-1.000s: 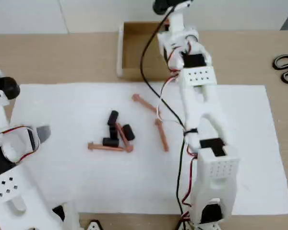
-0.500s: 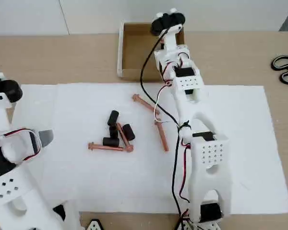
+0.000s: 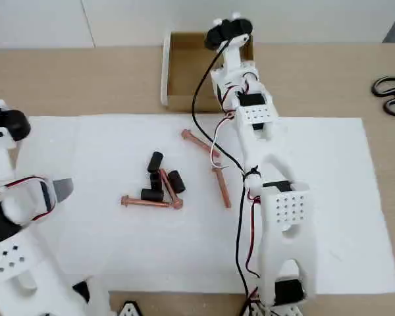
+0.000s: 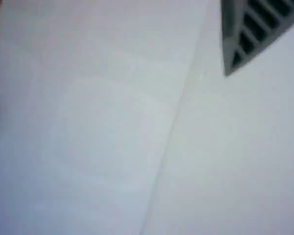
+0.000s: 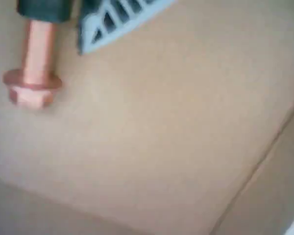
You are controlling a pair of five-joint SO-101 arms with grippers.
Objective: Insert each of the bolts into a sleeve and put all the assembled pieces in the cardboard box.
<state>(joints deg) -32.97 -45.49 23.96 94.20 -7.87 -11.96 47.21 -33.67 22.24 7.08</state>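
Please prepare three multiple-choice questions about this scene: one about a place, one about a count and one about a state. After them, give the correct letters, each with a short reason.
1. Where is the right end effector?
A) above the cardboard box
B) resting on the bare tabletop
C) down among the loose parts

2. How many copper bolts lie loose on the white paper?
A) two
B) four
C) six

3. The bolt in the right wrist view is
A) bare
B) bent
C) inside a dark sleeve

Answers:
1 A: the high view shows it over the box.
2 B: four separate shafts lie there.
3 C: the sleeve covers the shaft and the head sticks out.
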